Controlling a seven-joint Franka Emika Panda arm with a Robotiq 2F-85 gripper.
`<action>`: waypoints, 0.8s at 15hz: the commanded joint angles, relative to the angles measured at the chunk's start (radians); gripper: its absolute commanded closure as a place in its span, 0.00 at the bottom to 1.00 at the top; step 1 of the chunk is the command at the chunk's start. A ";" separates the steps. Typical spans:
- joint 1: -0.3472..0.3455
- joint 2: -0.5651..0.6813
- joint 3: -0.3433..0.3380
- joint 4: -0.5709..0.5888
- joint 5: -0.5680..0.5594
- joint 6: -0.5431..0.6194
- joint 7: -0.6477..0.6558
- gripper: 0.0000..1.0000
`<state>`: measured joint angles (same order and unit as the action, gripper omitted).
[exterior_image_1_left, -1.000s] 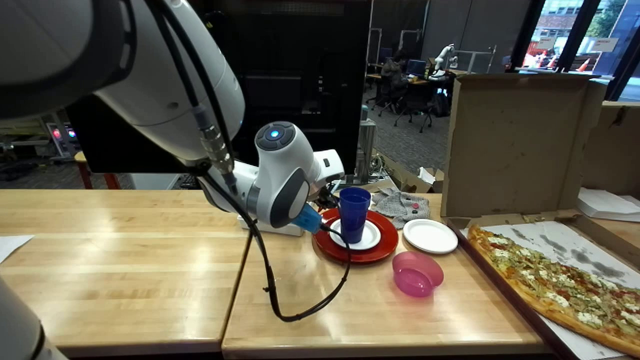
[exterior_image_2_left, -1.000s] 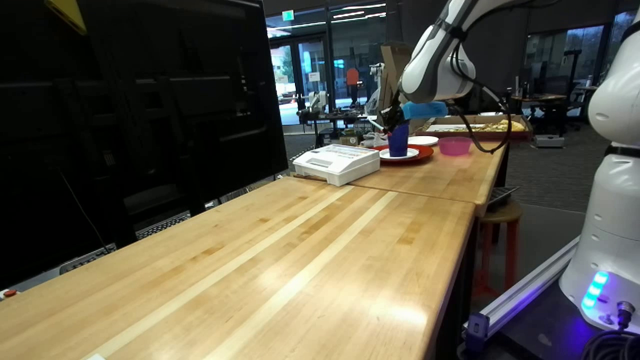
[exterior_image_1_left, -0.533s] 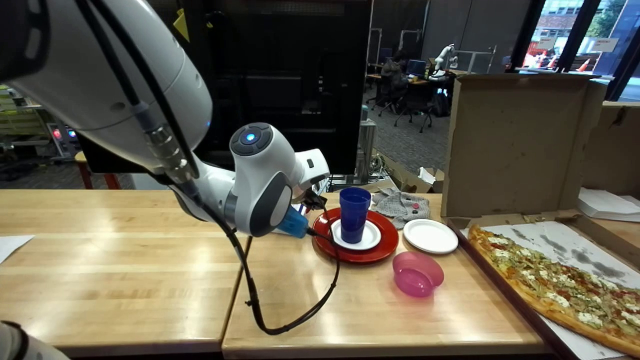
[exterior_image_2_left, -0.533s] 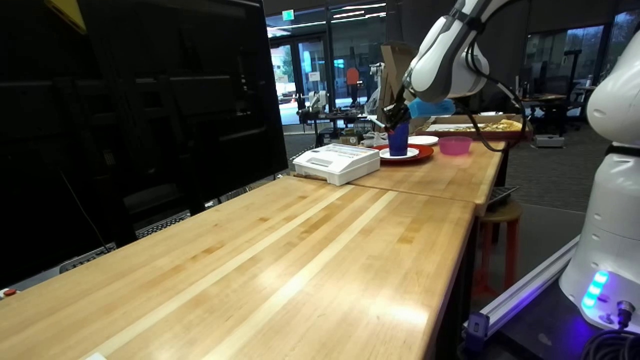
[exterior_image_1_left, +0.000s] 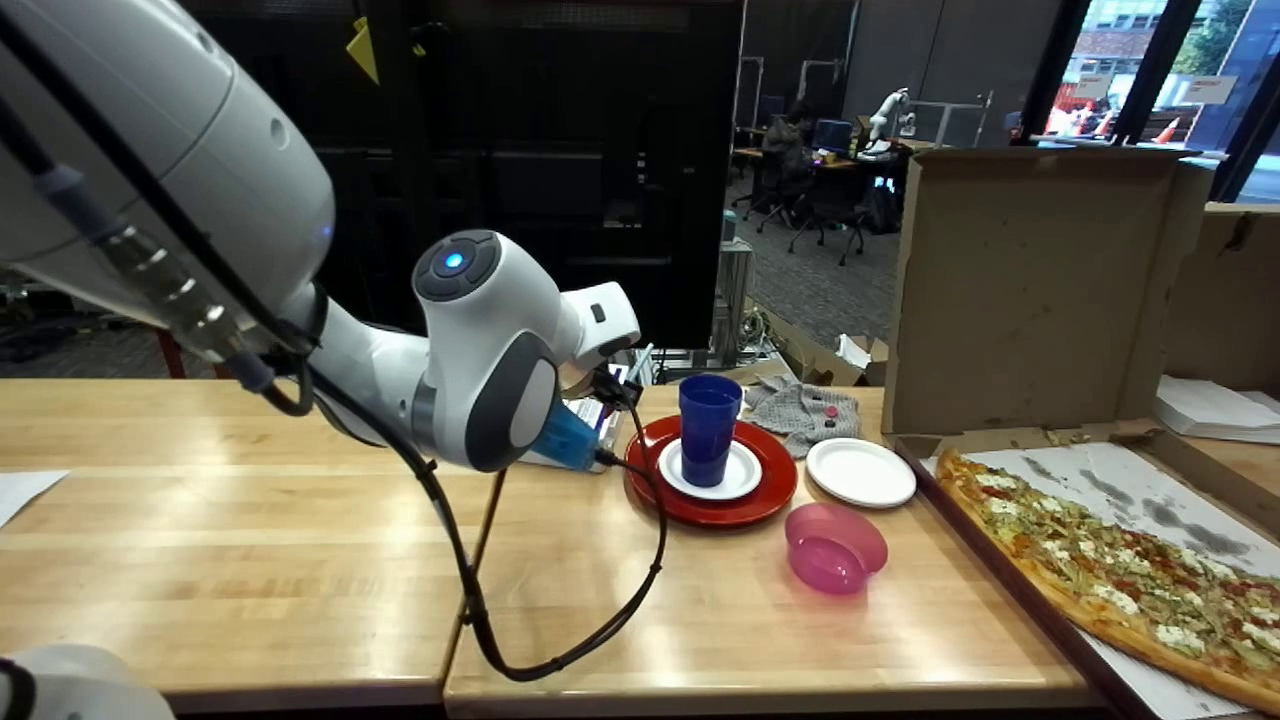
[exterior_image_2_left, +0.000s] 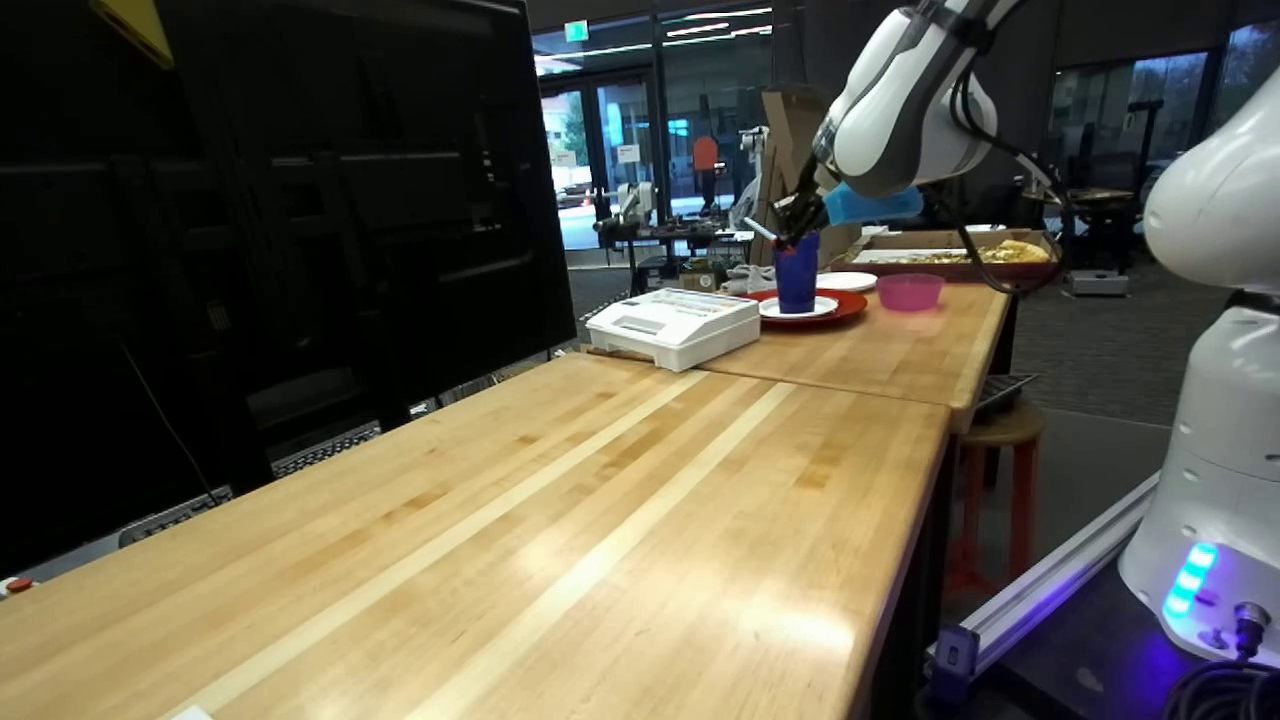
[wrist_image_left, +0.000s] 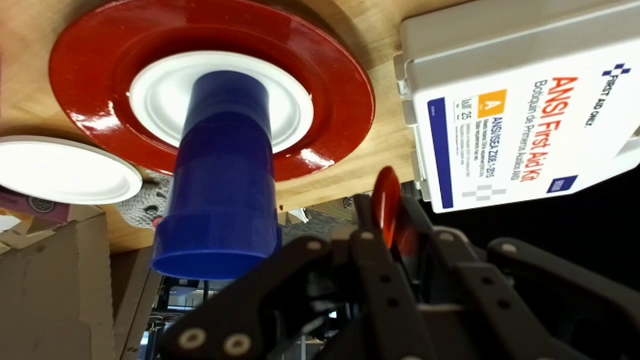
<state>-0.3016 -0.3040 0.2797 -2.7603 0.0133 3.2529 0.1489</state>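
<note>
Fingers (wrist_image_left: 417, 216) drawn nearly together, pinching a slim, glossy red-and-white stick (wrist_image_left: 386, 197) above the pale wooden counter (exterior_image_1_left: 740, 620). Risk: sideways swing could topple the tall blue plastic tumbler (wrist_image_left: 220, 185) nearby; narrow pinch may let the stick twist.

The surface (exterior_image_1_left: 740, 640) is pale wood with a dark seam (exterior_image_2_left: 850, 391). On it lie a red round plate (exterior_image_1_left: 720, 513), a white round plate (exterior_image_1_left: 860, 472) beside it, a translucent pink bowl (exterior_image_1_left: 836, 550), a grey knitted item (exterior_image_1_left: 803, 413), an open brown cardboard pizza box (exterior_image_1_left: 1040, 300), a white sheet (exterior_image_1_left: 28, 492) and, near the seam, a white plastic first-aid box (exterior_image_2_left: 675, 328).
</note>
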 joint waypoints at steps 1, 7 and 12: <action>-0.054 -0.078 0.079 -0.021 0.021 -0.027 0.050 0.96; -0.101 -0.119 0.114 0.008 0.060 -0.050 0.116 0.96; -0.155 -0.130 0.108 0.046 0.072 -0.100 0.128 0.96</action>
<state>-0.4195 -0.4055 0.3742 -2.7351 0.0799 3.2042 0.2577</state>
